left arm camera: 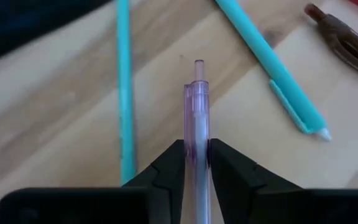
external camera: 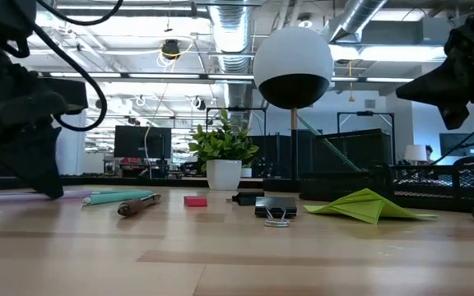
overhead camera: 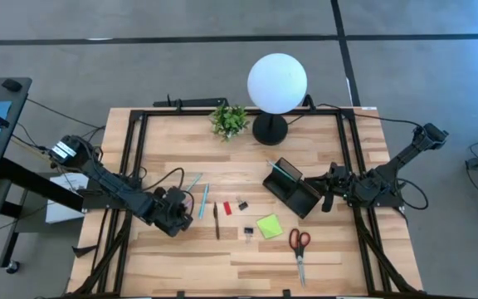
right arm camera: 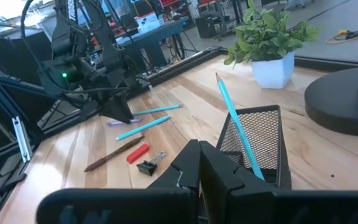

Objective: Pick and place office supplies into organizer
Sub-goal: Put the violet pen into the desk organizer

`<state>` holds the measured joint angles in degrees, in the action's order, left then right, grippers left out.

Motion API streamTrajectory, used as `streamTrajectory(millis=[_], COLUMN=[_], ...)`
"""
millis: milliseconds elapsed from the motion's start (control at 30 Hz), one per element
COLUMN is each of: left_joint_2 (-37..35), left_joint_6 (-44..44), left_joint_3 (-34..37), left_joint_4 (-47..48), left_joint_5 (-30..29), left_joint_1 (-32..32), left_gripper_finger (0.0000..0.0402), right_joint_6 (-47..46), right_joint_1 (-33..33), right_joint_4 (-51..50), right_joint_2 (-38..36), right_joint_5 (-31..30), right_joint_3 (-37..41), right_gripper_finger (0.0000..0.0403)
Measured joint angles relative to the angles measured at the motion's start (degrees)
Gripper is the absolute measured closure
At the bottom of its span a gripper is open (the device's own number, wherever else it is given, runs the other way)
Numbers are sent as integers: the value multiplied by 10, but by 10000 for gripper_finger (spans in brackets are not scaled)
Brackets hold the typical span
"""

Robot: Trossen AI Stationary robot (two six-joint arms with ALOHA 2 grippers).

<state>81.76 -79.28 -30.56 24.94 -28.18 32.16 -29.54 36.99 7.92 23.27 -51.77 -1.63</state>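
Pink pen (left arm camera: 196, 124): light, stiff, slick; being pinched mid-barrel by left gripper (left arm camera: 195, 163), near table's left edge.
Right gripper (right arm camera: 199, 163): closed, empty, being held beside organizer (overhead camera: 293, 188).

Both arms are dark, nearly black, built of chunky jointed segments with thin black cables looping along them. The left arm (overhead camera: 106, 178) carries a small white label near its base, and in the right wrist view a green indicator light glows on its housing. Each pincer ends in two matte black, wedge-shaped fingers (left arm camera: 163, 177) tapering from a broad black bar.
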Motion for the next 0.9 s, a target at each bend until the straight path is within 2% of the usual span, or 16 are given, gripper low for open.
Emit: streamTrajectory(millis=[367,500,633,767,900], left_joint_2=[0,0,0,0,0], left_joint_6=[51,138,259,314,317], left_joint_3=[0,0,0,0,0], left_joint_4=[-11,-92,-176,-169,-122], left_joint_5=[-107,-148,-106,-94,-92], left_joint_1=[-21,-43,-73,-84,-85], left_gripper_finger=[345,359,373,372,344], right_joint_6=[-3,-4,-4,-4,-5], right_joint_1=[0,0,0,0,0], right_joint_4=[2,4,3,2,2], right_joint_2=[0,0,0,0,0], right_joint_5=[-11,-28,-51,-51,-48], right_joint_3=[0,0,0,0,0], right_gripper_finger=[403,403,403,403,403])
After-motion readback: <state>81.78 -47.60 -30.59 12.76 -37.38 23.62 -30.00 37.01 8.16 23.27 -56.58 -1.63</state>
